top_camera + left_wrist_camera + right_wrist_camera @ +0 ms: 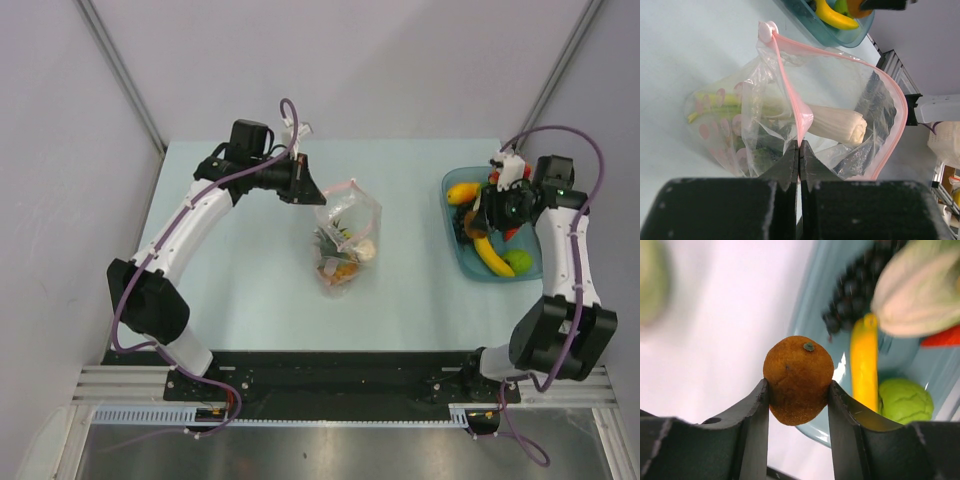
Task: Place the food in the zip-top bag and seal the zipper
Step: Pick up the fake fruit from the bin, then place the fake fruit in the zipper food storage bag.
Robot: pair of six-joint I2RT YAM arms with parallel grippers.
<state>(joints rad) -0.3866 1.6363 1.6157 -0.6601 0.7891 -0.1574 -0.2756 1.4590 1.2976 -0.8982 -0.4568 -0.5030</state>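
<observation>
The right gripper (798, 386) has its jaws partly closed on the orange (798, 374), one finger pressed to each flank and the green stem dot facing the wrist camera. The fruit looks to be lifted clear, hanging over the near rim of the teal bowl (940, 371). Beneath and beyond it lie the banana (864, 365), the green ball (905, 400) and the dark grapes (855, 290). A pale blurred piece and something red sit further off, too soft to name.

Across the table (250, 280), the left gripper (799, 150) is pinched fully closed on the zipper (790, 90), holding one lip of the zip-top bag (855, 90) up. The pink strip loops away from the jaws to a round tab (767, 31), and the mouth stands open. Inside the bag, a white-ended stalk (840, 124) lies crosswise, with green leaves and other pieces below it. In the top view, the bag stands near the table's middle, well apart from the bowl.

The step in hand is loading: one fruit is picked and not yet delivered. The next move calls for carrying the orange across to the open mouth, lowering it between the two lips and clear of the stalk, then parting the jaws. Several pieces remain in the bowl, so sealing is some way off.
</observation>
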